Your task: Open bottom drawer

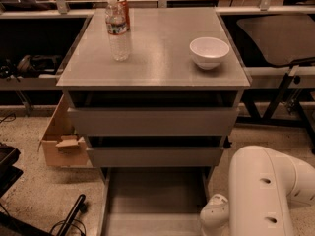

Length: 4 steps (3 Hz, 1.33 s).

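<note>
The grey cabinet (152, 70) stands in the middle of the camera view. Its bottom drawer (155, 198) is pulled out toward me, and its grey rectangular tray shows below the two upper drawer fronts (152, 122). The drawer's own front is cut off by the lower edge of the view. The two upper drawers stand slightly out, with dark gaps above them. My white arm (266, 195) fills the lower right, beside the open tray. My gripper is out of view, below the frame's edge.
A water bottle (118, 31) with a can behind it and a white bowl (209, 52) stand on the cabinet top. A cardboard box (61, 141) sits on the floor at the left. Dark cables and a black object lie at the lower left. Table frames flank both sides.
</note>
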### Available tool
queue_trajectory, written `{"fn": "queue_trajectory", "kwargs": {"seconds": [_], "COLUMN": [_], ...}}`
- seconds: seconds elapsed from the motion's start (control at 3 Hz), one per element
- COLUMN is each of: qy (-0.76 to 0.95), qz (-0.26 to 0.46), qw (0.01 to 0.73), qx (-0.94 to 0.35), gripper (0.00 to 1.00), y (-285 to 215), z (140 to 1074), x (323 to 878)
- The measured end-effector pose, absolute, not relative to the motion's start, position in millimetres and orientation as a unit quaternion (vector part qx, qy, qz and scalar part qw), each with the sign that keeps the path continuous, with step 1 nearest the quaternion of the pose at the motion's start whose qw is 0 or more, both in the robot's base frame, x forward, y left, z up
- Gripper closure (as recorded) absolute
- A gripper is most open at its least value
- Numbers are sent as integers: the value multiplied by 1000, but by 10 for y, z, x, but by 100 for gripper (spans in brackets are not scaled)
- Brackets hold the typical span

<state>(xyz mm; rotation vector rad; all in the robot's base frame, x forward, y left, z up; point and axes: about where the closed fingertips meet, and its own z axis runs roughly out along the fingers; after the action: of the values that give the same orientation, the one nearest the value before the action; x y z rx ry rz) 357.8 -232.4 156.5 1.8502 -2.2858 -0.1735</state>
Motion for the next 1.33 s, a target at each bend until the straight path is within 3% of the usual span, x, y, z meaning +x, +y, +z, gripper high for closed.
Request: {"fn": "queue_trajectory", "kwargs": {"seconds": [0.33, 1.0, 1.33], "qy": [-766, -751, -766], "qz": [-46, -61, -72], "qw": [100, 172, 165], "qx": [633, 634, 617], "gripper": [0, 0, 0], "y": [-2323, -2262, -2298], "z": [1923, 3356, 4072], "x": [3613, 2901, 2678]}}
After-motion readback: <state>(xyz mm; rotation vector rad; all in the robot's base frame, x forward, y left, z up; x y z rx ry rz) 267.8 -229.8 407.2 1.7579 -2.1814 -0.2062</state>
